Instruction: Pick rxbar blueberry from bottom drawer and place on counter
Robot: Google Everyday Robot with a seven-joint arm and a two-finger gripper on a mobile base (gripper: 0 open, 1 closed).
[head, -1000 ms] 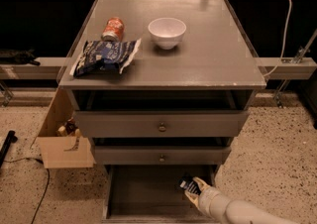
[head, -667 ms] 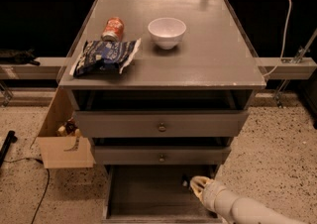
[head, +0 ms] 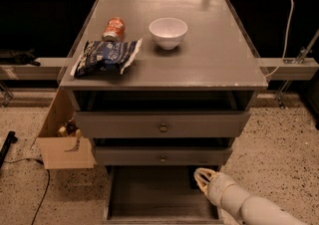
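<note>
The bottom drawer (head: 149,196) is pulled open under the two knobbed drawers, and its grey floor shows bare on the left. My gripper (head: 201,175) reaches in from the lower right and is raised at the drawer's right side. A small dark shape (head: 193,183) lies right against the gripper's left side; it may be the rxbar blueberry, but I cannot make out its print. The counter (head: 214,55) is the cabinet's flat grey top.
On the counter lie a blue-and-white chip bag (head: 104,57), a red can on its side (head: 113,29) and a white bowl (head: 168,32). An open cardboard box (head: 65,149) stands left of the cabinet. A black cable (head: 42,189) runs over the speckled floor.
My gripper has moved up at the bottom drawer. Nothing on the counter has moved.
</note>
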